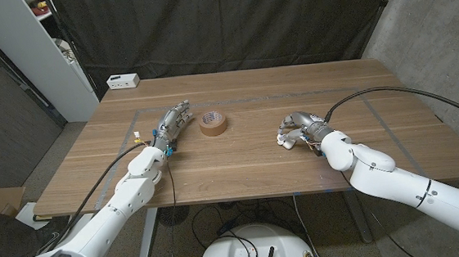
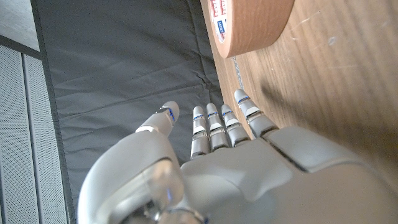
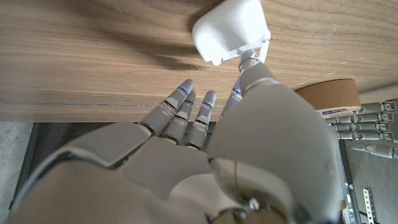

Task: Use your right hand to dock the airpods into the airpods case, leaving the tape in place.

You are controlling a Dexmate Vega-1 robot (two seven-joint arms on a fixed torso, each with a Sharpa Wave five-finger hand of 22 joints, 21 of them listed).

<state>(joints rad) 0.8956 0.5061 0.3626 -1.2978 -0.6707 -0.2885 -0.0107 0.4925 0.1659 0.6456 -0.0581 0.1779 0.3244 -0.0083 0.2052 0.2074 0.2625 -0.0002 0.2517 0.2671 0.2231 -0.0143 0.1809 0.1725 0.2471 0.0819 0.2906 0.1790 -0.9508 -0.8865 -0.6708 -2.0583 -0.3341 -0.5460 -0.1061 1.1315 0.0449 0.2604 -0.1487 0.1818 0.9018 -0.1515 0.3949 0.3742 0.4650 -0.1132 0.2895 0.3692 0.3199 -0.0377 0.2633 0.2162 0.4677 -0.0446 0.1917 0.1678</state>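
Note:
The white airpods case (image 1: 284,141) (image 3: 229,28) sits on the wooden table (image 1: 249,172) right of centre. A thin white part (image 3: 263,47), probably an airpod stem, sticks out at its side. My right hand (image 1: 301,129) (image 3: 205,155) arches over the case; its thumb tip (image 3: 250,64) touches the case while the other fingers reach past it, gripping nothing. The brown tape roll (image 1: 213,122) (image 2: 252,25) (image 3: 329,93) stands at the table's middle. My left hand (image 1: 172,125) (image 2: 224,168) waits just left of the tape, fingers straight and holding nothing.
A small white box (image 1: 123,81) lies at the table's back left edge. A white cabinet (image 1: 35,53) stands beyond the left side and a dark curtain (image 1: 229,22) hangs behind. A black cable (image 1: 391,91) loops above my right arm.

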